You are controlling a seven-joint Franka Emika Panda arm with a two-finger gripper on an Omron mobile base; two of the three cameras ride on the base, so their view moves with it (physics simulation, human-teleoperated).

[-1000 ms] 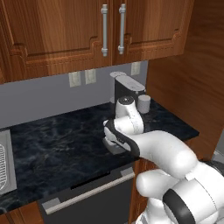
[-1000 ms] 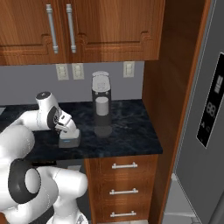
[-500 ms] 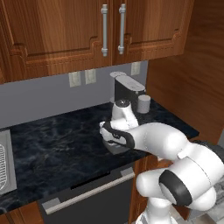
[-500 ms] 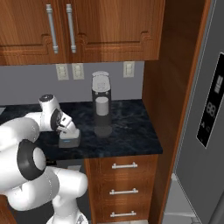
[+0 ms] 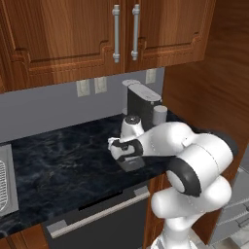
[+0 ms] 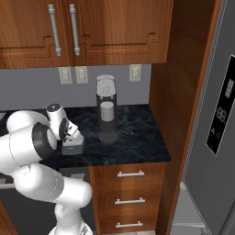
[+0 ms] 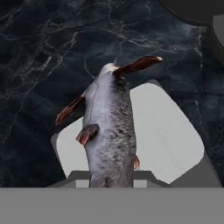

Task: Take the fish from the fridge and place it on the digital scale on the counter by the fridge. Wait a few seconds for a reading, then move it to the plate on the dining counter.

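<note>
One white arm reached across the counter [image 5: 58, 160] in the left base view, its gripper [image 5: 127, 151] hanging just above the digital scale [image 5: 133, 164], in front of a black coffee machine [image 5: 141, 102]. From the right base view the gripper [image 6: 69, 134] hung over the same grey scale [image 6: 72, 148], with the fridge [image 6: 213, 137] well off to the right. Through the hand view the fish [image 7: 109, 131] stood out from the narrowed jaws, gripped at its near end, above the scale's pale top [image 7: 162, 135]; whether it touched I could not tell.
</note>
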